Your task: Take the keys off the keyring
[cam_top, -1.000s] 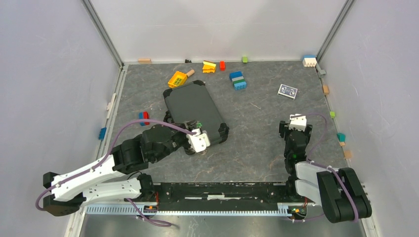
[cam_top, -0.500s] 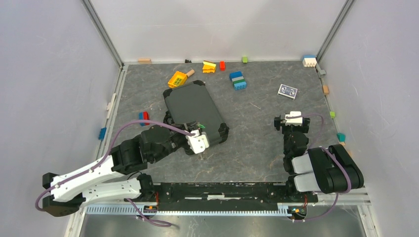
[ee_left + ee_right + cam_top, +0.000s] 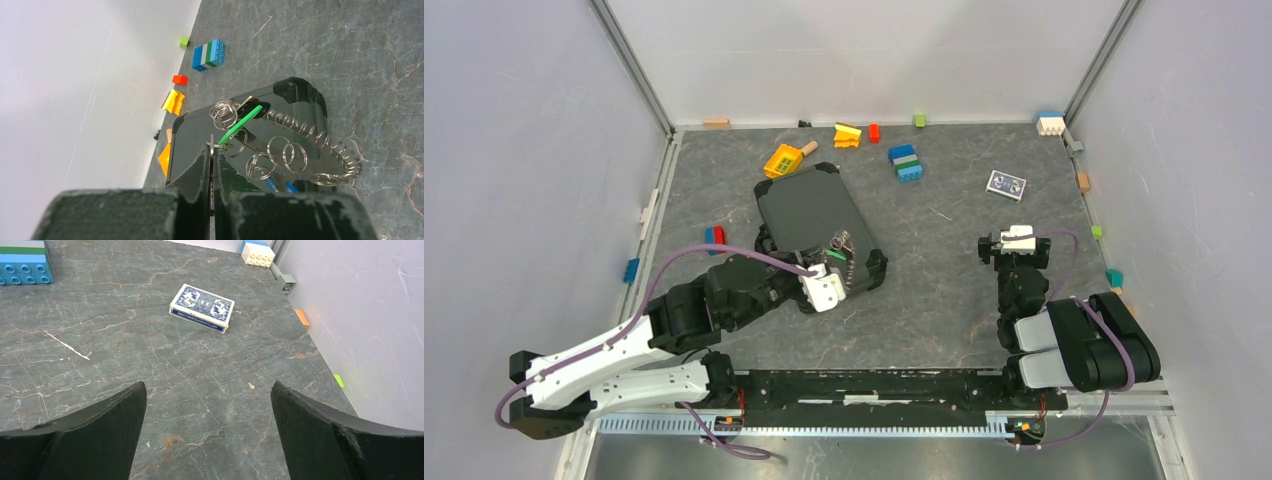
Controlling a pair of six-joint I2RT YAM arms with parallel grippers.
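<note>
Since a second ago the right arm has swung its elbow forward and slightly inward and the right gripper [image 3: 207, 386] has spread fully wide, holding nothing, well apart from the work. The keys [image 3: 841, 242] now show raised over the black case [image 3: 809, 200]. The left gripper [image 3: 212, 150] pinches its jaws tight on a thin loop of the keyring [image 3: 292, 125] by the green tag [image 3: 243, 119]. We judge two risks: the slender pinch slipping, or the bunch snagging on the case corner.
</note>
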